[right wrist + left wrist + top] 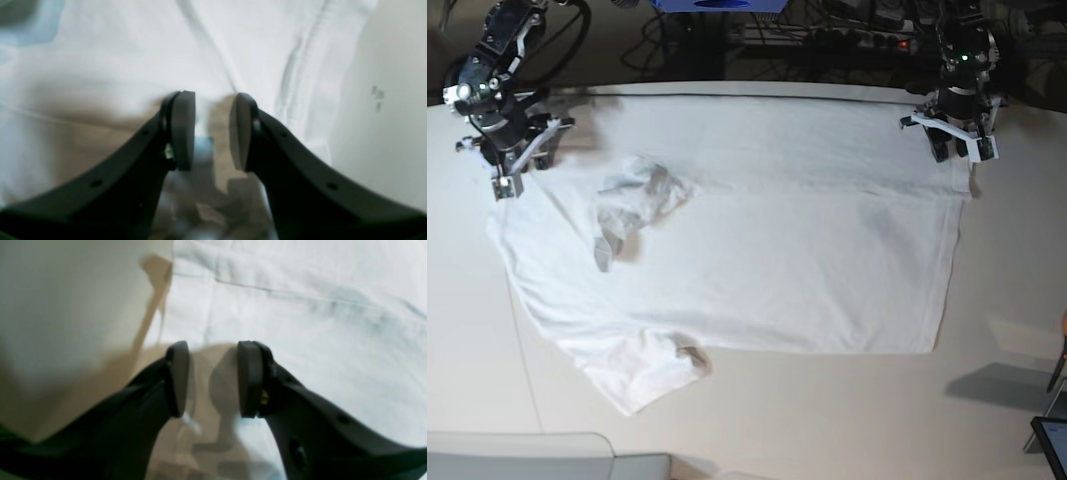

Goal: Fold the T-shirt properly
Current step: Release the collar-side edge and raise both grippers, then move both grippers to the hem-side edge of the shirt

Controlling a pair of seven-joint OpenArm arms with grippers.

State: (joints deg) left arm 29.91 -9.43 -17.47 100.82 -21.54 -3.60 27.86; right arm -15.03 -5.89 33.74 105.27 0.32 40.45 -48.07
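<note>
White cloth, the T-shirt (pixel 757 260), lies spread flat and wrinkled across the pale table (pixel 827 420), one sleeve crumpled on its body. The left gripper (pixel 211 380) hangs over the shoulder, jaws parted, holding nothing. The right gripper (pixel 211 131) stands likewise open above the hem corner.

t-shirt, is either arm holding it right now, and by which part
Nothing is held. Both the left gripper and the right gripper hover with jaws open and empty over the T-shirt.
</note>
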